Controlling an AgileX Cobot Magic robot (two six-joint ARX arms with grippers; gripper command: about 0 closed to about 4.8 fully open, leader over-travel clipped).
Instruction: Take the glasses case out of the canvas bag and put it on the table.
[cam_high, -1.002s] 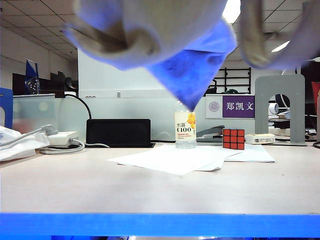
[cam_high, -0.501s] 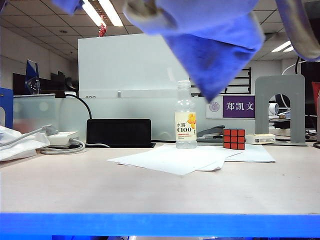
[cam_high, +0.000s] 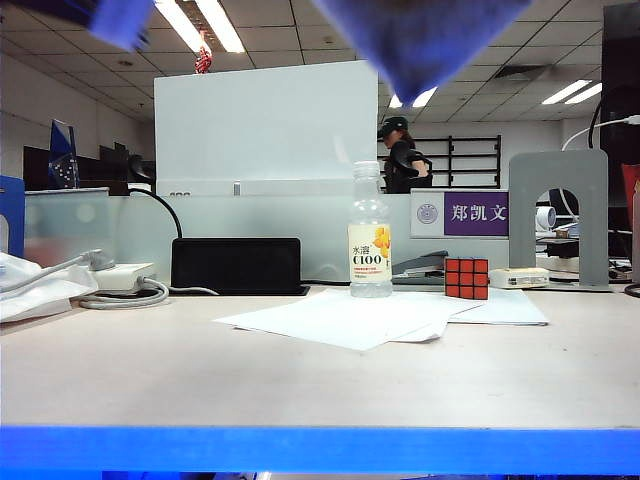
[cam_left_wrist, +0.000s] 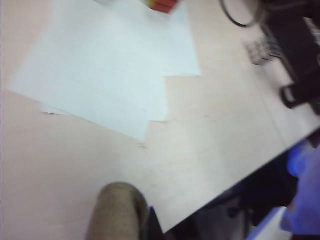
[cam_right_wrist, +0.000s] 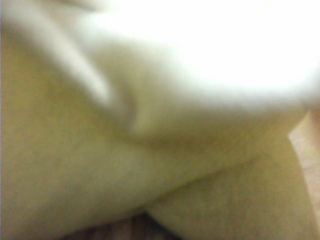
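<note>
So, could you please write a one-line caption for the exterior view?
Canvas bag lifted above the table, where a drink bottle, Rubik's cube and paper sheets lie.

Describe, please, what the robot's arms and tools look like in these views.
Very little shows. The left tool is only a dark, blurred sliver at the edge of the left wrist view, beside a tan roll, over the table. The right tool is hidden: the beige canvas bag fills its wrist view. Both arms are outside the exterior view. No cables or markings can be made out.
</note>
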